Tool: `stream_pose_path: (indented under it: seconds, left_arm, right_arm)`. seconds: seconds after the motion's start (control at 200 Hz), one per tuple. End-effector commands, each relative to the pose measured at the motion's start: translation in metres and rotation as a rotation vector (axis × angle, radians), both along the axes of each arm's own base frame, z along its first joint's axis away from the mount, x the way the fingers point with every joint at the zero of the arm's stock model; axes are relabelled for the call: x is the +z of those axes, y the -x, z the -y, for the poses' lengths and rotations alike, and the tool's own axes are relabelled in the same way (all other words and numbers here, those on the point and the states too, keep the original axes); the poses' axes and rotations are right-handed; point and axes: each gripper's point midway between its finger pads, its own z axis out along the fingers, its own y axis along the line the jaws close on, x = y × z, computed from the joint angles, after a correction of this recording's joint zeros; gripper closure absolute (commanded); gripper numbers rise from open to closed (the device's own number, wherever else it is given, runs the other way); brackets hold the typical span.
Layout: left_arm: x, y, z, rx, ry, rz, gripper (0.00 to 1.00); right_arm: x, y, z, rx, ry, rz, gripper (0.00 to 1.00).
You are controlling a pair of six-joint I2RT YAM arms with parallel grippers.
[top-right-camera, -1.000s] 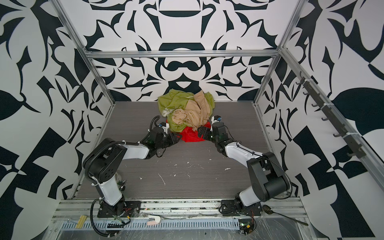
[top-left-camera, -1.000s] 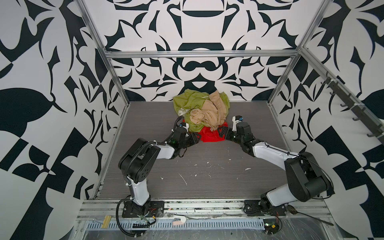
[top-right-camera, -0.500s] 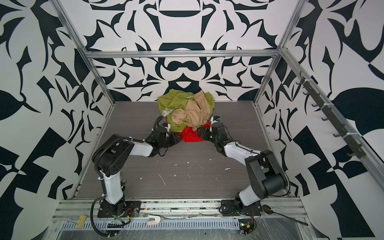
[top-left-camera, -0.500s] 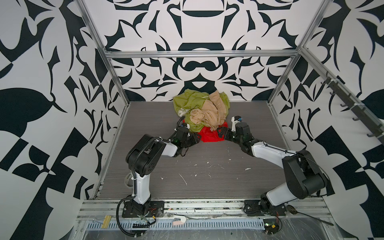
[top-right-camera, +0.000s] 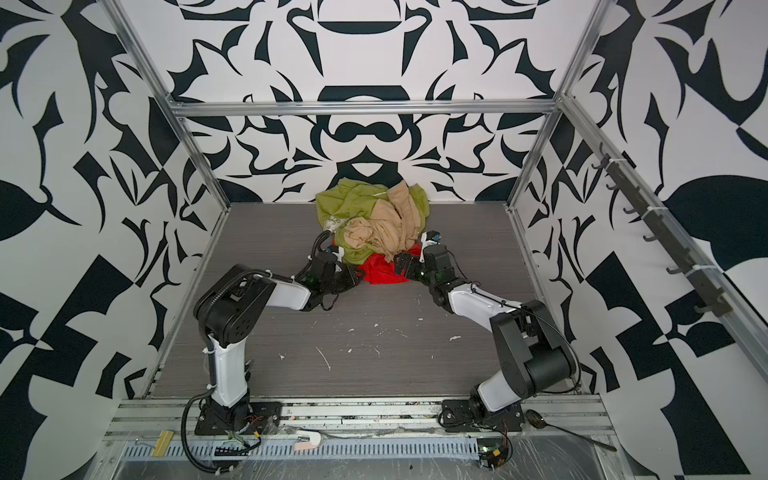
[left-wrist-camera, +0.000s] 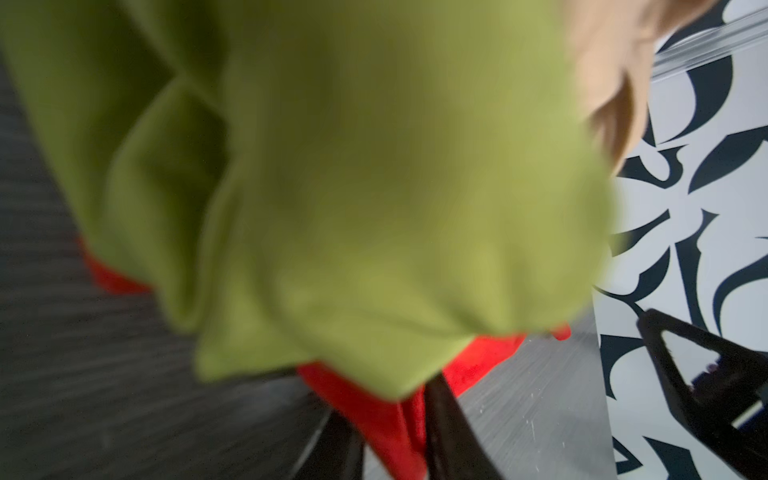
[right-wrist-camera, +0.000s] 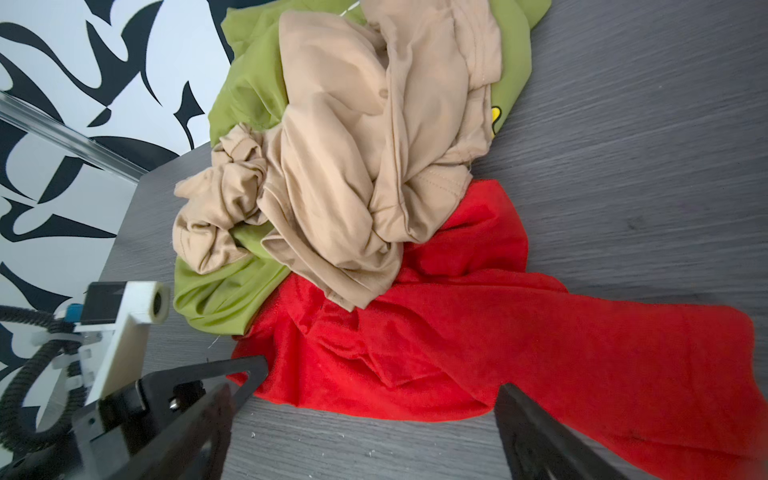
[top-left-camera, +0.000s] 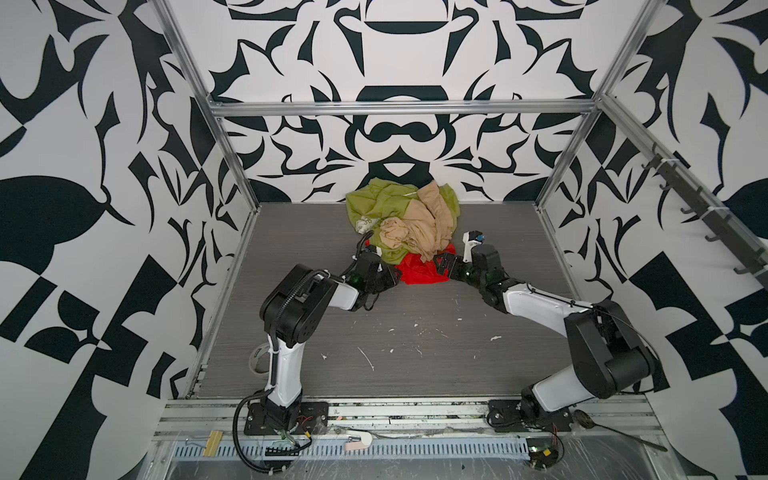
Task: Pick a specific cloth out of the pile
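Cloth (right-wrist-camera: 478, 332): bright red, creased, half-buried.

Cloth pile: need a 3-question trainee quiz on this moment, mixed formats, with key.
1. True or false: the red cloth lies on top of the pile.
2. Which cloth shows between the fingers of the left gripper in the left wrist view? A) olive-green B) red C) tan-beige
3. Fill in: in the right wrist view, the jaws of the right gripper stand ____ (open or shut).

Key: 1 false; 2 B; 3 open.
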Motion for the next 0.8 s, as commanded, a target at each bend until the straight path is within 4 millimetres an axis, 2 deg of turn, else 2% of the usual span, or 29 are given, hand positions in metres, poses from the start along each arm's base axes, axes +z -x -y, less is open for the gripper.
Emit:
stream_pose_path:
  seconds: [0.0,0.175,0.3,0.795]
  left_arm:
    - [0.007,-0.008,0.004,0.004,0.011,0.031,0.80]
    - [0.012,-0.009,0.005,-0.003,0.013,0.039,0.95]
    - [0.023,-0.010,0.008,-0.016,0.022,0.052,1.00]
    - [0.102,-0.023,0.026,-0.068,0.091,0.168,1.00]
  right_arm:
    - [0.023,-0.002,0.002,-0.011,-0.005,0.080,0.00]
    - [0.030,0.000,0.005,-0.007,0.017,0.112,0.00]
    - [0.037,0.000,0.008,-0.005,0.029,0.147,0.00]
    - [0.065,0.001,0.016,0.005,0.117,0.244,0.00]
